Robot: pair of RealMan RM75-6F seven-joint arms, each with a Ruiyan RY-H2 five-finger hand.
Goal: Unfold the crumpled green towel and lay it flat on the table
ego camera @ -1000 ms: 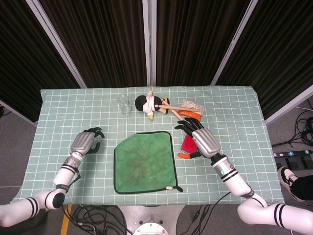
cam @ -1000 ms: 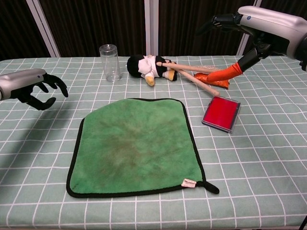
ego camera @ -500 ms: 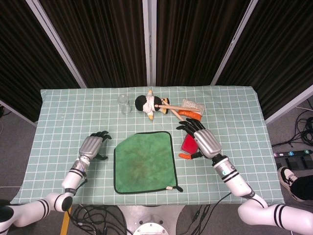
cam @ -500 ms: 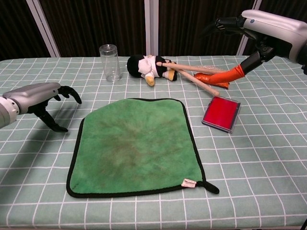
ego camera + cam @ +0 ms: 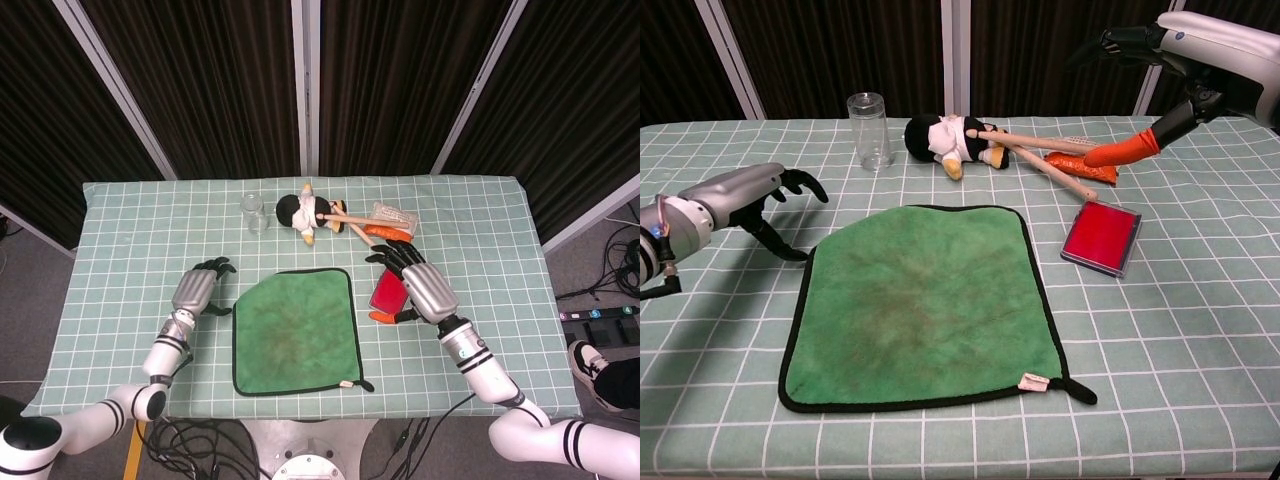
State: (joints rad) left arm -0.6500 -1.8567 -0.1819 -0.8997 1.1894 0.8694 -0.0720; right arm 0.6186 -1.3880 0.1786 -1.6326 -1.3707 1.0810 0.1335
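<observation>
fuzzy matt green towel (image 5: 925, 305), clear glass tumbler (image 5: 869, 130), checked cloth tablecloth (image 5: 1180, 330).

Green towel (image 5: 925, 305) with black edging on pale green, white-gridded tablecloth (image 5: 1180, 340); red flat box (image 5: 1101, 236) beside the towel.

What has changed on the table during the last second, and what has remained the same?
The left hand moved toward the green towel and now hovers by its left edge with fingers apart, holding nothing. The right hand shifted slightly to the right, still above the red box. Nothing was taken hold of or let go. The towel still lies flat; glass, plush toy and box did not move.
</observation>
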